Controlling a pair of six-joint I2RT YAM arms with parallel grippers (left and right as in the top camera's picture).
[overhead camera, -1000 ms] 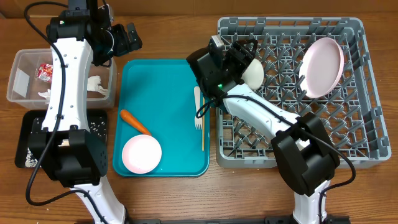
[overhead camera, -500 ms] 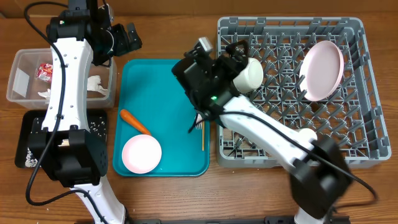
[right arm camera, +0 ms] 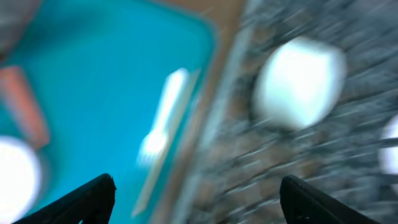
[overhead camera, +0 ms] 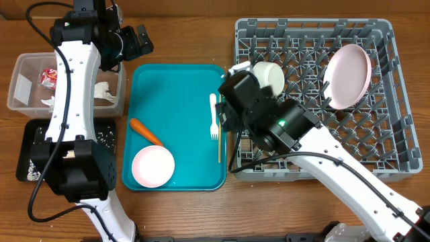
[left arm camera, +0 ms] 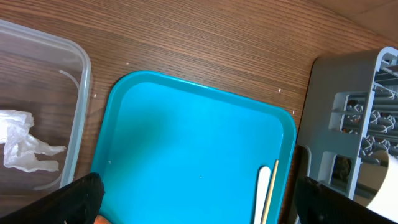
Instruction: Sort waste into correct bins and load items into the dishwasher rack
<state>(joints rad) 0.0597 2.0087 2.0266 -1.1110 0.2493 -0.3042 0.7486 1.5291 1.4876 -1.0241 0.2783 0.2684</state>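
A small white cup [overhead camera: 269, 74] lies in the grey dishwasher rack [overhead camera: 383, 165] near its left side, and a pale-pink plate [overhead camera: 348, 74] stands on edge further right. A white fork [overhead camera: 213, 115] and a chopstick [overhead camera: 219, 134] lie along the right edge of the teal tray [overhead camera: 178, 87], which also holds a carrot [overhead camera: 146, 132] and a bowl [overhead camera: 152, 166]. My right gripper [right arm camera: 199, 199] hovers open and empty over the tray and rack border, with the cup [right arm camera: 300, 84] ahead of it; this view is motion-blurred. My left gripper [overhead camera: 140, 40] is open above the tray's far edge.
The clear tub [overhead camera: 20, 101] at far left holds a red wrapper [overhead camera: 48, 76] and a white napkin [overhead camera: 102, 93]. In front of it the black tray [overhead camera: 30, 144] holds scattered rice grains. My right arm lies across the rack's left front part.
My right gripper has let go of the cup, left it in the rack and drawn back toward the rack's left edge. The left arm has not moved.
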